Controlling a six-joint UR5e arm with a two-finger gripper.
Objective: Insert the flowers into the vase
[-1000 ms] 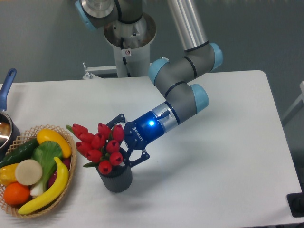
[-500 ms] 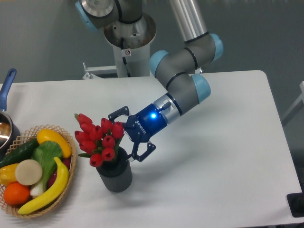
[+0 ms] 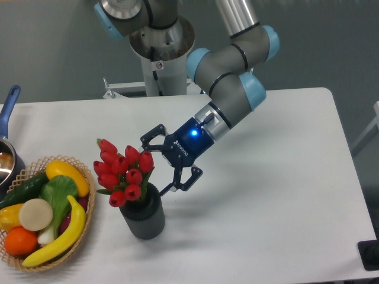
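Flowers [image 3: 124, 174] sit in the vase [image 3: 142, 214] now: you can see the red buds bunched above the dark ribbed cylinder, stems going down into its mouth, the whole bunch leaning up and to the left toward the wicker basket [image 3: 83, 228]. The vase stands on the white table [image 3: 278, 195], just beside the basket of fruit and vegetables, with a blue-handled pot [image 3: 7, 127] at the far left edge.

Your gripper [image 3: 159, 160] is spread wide, holding nothing. One finger reaches out above, near the rightmost buds; the other hangs lower, its tip close to the vase rim on the right. Whether either fingertip touches a bud or the rim, you cannot tell from this view.

The relation to mind is this: the bunch lies to the left of the gripper and slightly below it, and the gripper's own axis points down and left straight at it, along the line of the forearm. The bunch's long axis runs from the vase mouth up and to the left, away from you.

Judging from that, the insertion looks done, and any clearing move should go back up and to the right along the forearm's line, so the spread fingers do not snag the buds or tip the vase.
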